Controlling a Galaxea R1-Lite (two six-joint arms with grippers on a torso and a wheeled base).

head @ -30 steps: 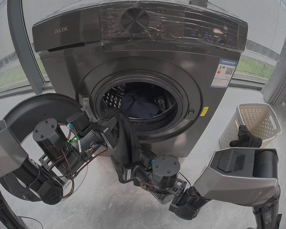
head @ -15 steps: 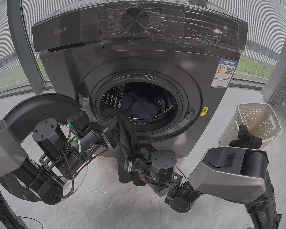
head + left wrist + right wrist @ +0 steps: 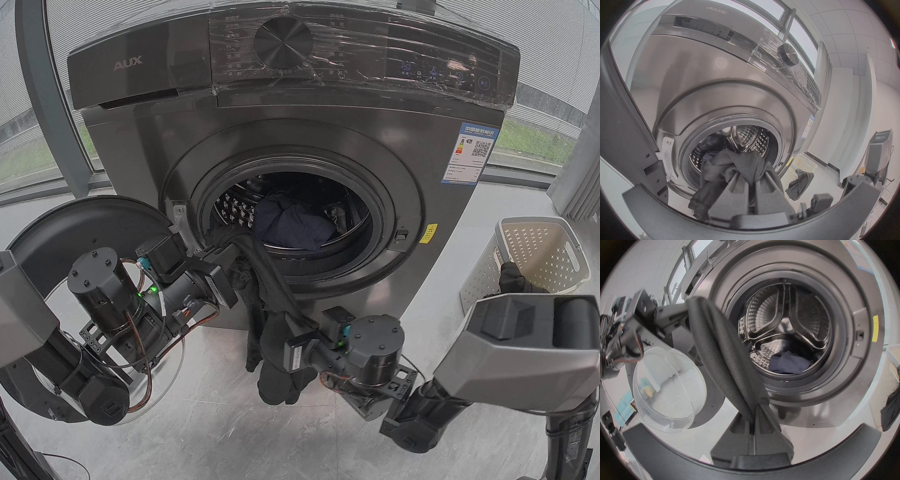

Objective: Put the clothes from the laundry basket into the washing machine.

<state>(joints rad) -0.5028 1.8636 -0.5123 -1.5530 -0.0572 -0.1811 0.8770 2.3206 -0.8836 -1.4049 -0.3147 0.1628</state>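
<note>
- Dark grey washing machine (image 3: 187,131): stands straight ahead, with the round opening uncovered and the steel drum (image 3: 787,318) visible inside.
- Door (image 3: 81,231): hangs fully open on the robot's left side, with the clear glass bowl (image 3: 668,390) facing outwards.
- White laundry basket (image 3: 550,250): sits on the pale floor (image 3: 219,431) to the robot's right, just beside the machine's front corner.
- Long black garment (image 3: 269,281): stretched between both grippers in front of the opening. Upper end bunched at the lower left rim of the opening, loose part hanging down towards the floor, not yet inside the drum.
- Navy garment (image 3: 294,225): lies already in the bottom of the drum.
- Second dark garment (image 3: 512,278): drapes over the near rim of the basket, partly hidden behind the right arm.
- Left gripper (image 3: 751,176): held at the lower left edge of the opening, fingers pinching the bunched top of the black garment.
- Right gripper (image 3: 752,419): held lower, in front of the machine and below the opening, fingers pressed together on a fold of the same garment.
</note>
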